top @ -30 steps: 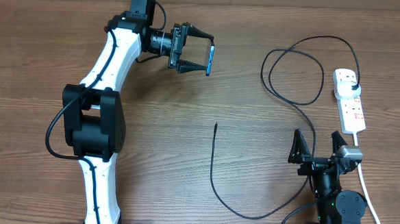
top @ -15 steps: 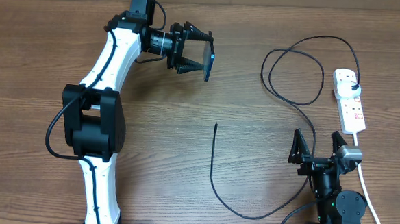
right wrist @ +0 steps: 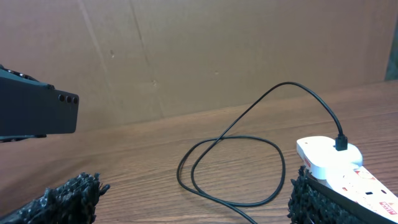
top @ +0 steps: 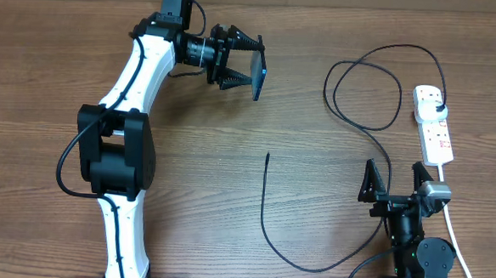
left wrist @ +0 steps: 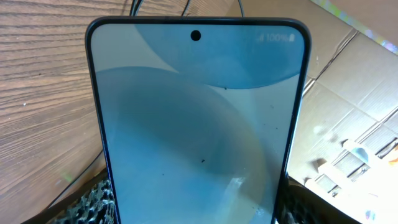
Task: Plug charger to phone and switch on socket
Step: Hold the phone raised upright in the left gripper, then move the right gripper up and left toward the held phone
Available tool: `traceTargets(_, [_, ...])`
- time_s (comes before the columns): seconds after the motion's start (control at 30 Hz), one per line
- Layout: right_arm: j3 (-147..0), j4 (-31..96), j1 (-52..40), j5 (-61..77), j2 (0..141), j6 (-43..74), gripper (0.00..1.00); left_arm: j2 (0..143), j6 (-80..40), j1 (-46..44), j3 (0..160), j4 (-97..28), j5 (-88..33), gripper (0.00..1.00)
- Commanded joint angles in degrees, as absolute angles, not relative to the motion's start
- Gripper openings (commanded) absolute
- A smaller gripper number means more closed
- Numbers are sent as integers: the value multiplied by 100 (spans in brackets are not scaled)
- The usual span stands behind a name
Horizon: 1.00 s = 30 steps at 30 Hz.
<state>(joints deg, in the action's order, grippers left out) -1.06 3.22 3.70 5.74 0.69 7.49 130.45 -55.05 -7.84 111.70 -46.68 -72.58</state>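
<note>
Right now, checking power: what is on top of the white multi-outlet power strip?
The thin black charger cable's white adapter stands plugged in at the white power strip's far end. Its pins are hidden inside.

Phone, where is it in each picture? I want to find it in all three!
Overhead: the phone is near the top, left of the middle, seen edge-on, held in the left tool.
Left wrist: the phone fills almost the whole picture, light blue screen facing the camera.
Right wrist: the phone pokes in at the far left edge, dark back showing.
Shared landmark: the wooden table shows in all three.
</note>
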Motion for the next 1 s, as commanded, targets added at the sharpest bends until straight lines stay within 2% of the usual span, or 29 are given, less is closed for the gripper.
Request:
traceTargets(0.0, [-45, 318, 349, 515, 16, 733, 100, 13072, -5356, -779, 11347, -4641, -7446, 4])
traceTargets(0.43, [-537, 834, 349, 523, 473, 1011, 100, 13072, -5358, -790, 11347, -4641, -7435, 4])
traceTargets(0.97, [-2379, 829, 349, 1566, 3249, 1007, 100, 13072, -5791, -847, 11347, -4646, -6729, 4])
